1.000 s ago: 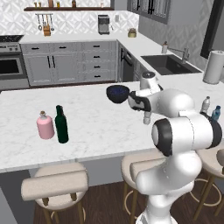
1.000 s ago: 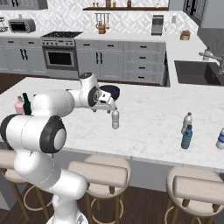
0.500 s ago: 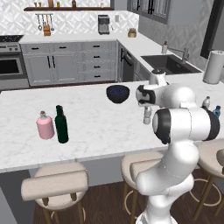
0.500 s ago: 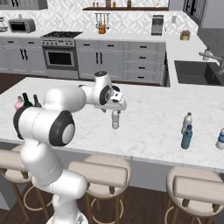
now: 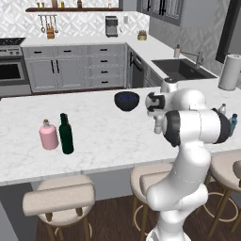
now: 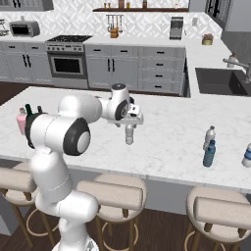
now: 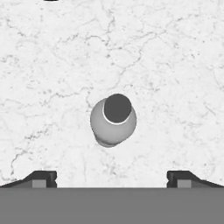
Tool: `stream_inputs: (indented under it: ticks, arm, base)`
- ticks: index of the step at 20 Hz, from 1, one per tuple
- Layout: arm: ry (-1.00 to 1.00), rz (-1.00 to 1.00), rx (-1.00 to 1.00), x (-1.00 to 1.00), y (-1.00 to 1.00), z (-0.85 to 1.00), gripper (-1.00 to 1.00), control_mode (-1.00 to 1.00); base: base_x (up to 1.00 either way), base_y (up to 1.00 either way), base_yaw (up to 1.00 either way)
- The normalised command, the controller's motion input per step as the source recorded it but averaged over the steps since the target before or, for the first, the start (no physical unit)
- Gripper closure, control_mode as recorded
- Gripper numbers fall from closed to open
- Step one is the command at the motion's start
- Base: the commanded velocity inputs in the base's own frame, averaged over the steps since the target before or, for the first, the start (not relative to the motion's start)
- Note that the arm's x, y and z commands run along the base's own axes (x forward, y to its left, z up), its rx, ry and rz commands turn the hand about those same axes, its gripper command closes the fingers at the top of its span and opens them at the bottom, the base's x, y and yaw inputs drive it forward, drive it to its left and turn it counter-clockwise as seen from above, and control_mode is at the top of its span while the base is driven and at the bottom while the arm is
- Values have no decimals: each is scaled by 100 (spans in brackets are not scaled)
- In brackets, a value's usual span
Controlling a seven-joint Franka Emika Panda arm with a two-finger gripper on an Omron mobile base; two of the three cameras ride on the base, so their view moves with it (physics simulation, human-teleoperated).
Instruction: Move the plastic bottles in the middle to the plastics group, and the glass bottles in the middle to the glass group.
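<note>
My gripper [image 6: 129,122] hangs open, pointing straight down over the middle of the white marble counter [image 6: 166,122]. Right below it stands a small clear greyish bottle [image 6: 129,134] with a dark cap. In the hand view this bottle [image 7: 113,120] sits a little ahead of the line between the spread tips of the gripper [image 7: 111,178], untouched. A small blue bottle [image 6: 209,154] stands next to a greyish pale-capped bottle [image 6: 210,136] at the counter's right. The tall dark green bottle [image 5: 66,134] stands beside the pink flask [image 5: 48,135] at the left.
A dark blue bowl [image 5: 126,100] sits on the counter behind the hand. Another small bottle [image 6: 247,156] stands at the far right edge. A paper towel roll [image 5: 228,71] and sink [image 5: 181,68] lie beyond. Stools [image 6: 112,193] line the near counter edge.
The hand has swung sideways over the counter until it came over the greyish bottle, and the arm's elbow has folded in. The jaws stayed open. No bottle moved.
</note>
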Motion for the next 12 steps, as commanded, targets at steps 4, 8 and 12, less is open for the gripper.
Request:
stream_inputs:
  ticks: [4, 8, 12]
  arm:
    - [0, 9, 2, 45, -12, -22, -100, -100]
    - [0, 3, 0, 29, -22, -2, -100, -100]
    - [0, 0, 0, 3, -4, 0, -100, -100]
  base:
    - [0, 0, 0]
    - [0, 0, 0]
    - [0, 0, 0]
